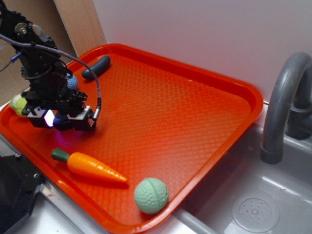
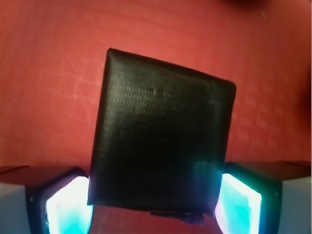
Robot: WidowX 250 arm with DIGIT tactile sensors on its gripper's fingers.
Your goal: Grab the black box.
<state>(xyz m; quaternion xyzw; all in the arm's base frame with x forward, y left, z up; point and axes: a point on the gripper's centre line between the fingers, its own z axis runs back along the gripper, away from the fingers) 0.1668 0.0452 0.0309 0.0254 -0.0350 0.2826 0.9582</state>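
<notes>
The black box (image 2: 161,136), a matte flat-faced block, fills the middle of the wrist view and sits slightly turned on the red tray (image 2: 48,73). My gripper (image 2: 155,204) straddles its near end. Both glowing pads (image 2: 73,207) press against its left and right sides. In the exterior view the gripper (image 1: 63,122) is low over the tray's left part. The arm and fingers hide most of the box there.
On the orange-red tray (image 1: 195,122) lie a dark grey sausage-shaped piece (image 1: 96,67), a blue ball (image 1: 72,82), a yellow-green ball (image 1: 18,103), a toy carrot (image 1: 90,167) and a green ball (image 1: 151,195). A grey faucet (image 1: 282,107) and a sink stand to the right.
</notes>
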